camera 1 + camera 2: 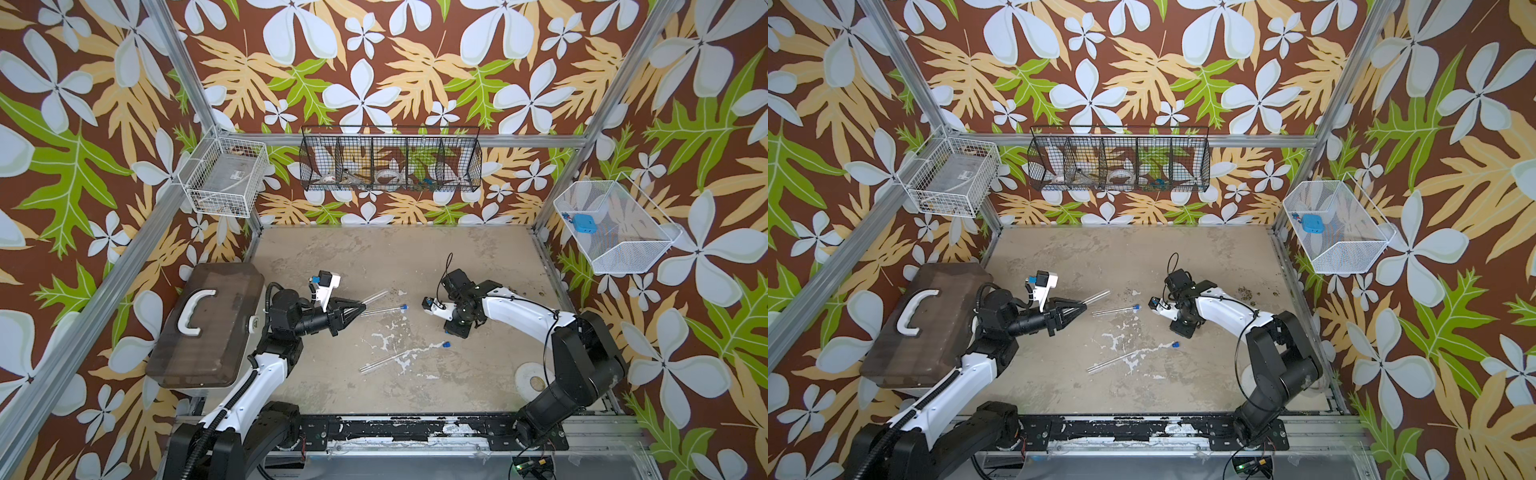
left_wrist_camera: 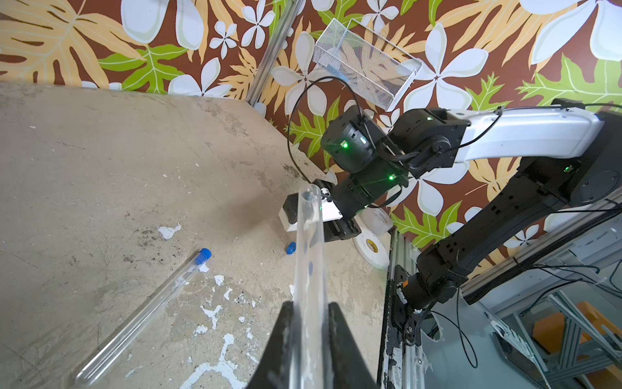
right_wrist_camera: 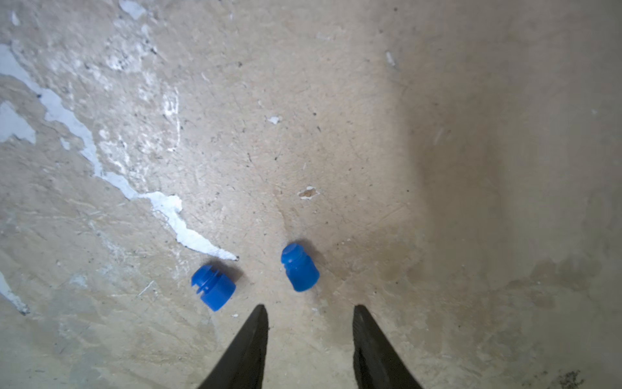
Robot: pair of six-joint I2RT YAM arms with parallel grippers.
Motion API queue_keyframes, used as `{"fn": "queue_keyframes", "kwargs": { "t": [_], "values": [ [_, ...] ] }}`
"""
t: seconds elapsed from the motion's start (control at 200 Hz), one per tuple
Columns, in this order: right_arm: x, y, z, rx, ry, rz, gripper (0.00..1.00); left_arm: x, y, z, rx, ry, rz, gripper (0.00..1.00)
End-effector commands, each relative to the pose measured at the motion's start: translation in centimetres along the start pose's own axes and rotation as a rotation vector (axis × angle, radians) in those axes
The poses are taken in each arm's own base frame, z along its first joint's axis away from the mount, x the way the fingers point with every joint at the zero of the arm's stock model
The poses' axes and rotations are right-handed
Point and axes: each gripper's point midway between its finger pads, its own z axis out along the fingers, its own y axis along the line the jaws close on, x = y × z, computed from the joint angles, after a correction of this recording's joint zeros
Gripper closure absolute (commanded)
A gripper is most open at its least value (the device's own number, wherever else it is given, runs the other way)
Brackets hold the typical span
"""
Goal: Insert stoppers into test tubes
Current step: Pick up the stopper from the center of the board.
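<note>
One tube is already plugged and a second is being offered up, so the step in hand looks like fetching a stopper for it. At the left, the left gripper (image 1: 360, 308) is clamped tight on the rear part of the held tube (image 2: 309, 252). That tube seems lifted off the table (image 1: 374, 257) and points right and slightly far, its open mouth toward the right arm. Just on its near side the stoppered tube (image 1: 382, 311) lies flat, with the seated stopper (image 1: 403, 307) in its right end. Nearer again, the bare tube (image 1: 380, 360) lies flat and unplugged. Right of centre, the right gripper (image 3: 309, 308) points down at the table, its jaws partly apart with nothing between them; whether the tips touch the surface I cannot tell. In the right wrist view the target stopper (image 3: 300, 267) lies on its side just ahead of the gap, and the second stopper (image 3: 213, 286) lies beside it, apart. Both top views show only one loose stopper (image 1: 446, 344), on the near side of the right arm; the other is likely hidden beneath the arm. The next move probably calls for easing forward and down until the fingers straddle the target stopper. The jaws should then close gently, since so small and round a plug may roll or squirt away.
</note>
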Motion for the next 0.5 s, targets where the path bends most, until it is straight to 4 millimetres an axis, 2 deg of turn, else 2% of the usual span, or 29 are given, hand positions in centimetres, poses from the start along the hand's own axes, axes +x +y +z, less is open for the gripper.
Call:
{"fn": "queue_keyframes", "kwargs": {
  "t": [0.0, 0.22, 0.496],
  "values": [
    [0.6, 0.0, 0.3, 0.001, 0.045, -0.032, 0.58, -0.2, -0.1, 0.1, 0.001, 0.001, 0.015, 1.00],
    [0.6, 0.7, 1.2, -0.022, 0.067, -0.059, 0.60, -0.2, 0.0, 0.1, 0.000, 0.004, 0.015, 1.00],
    [0.6, 0.4, 2.1, -0.016, 0.091, -0.065, 0.63, -0.2, 0.0, 0.1, 0.000, 0.003, 0.018, 1.00]
  ]
}}
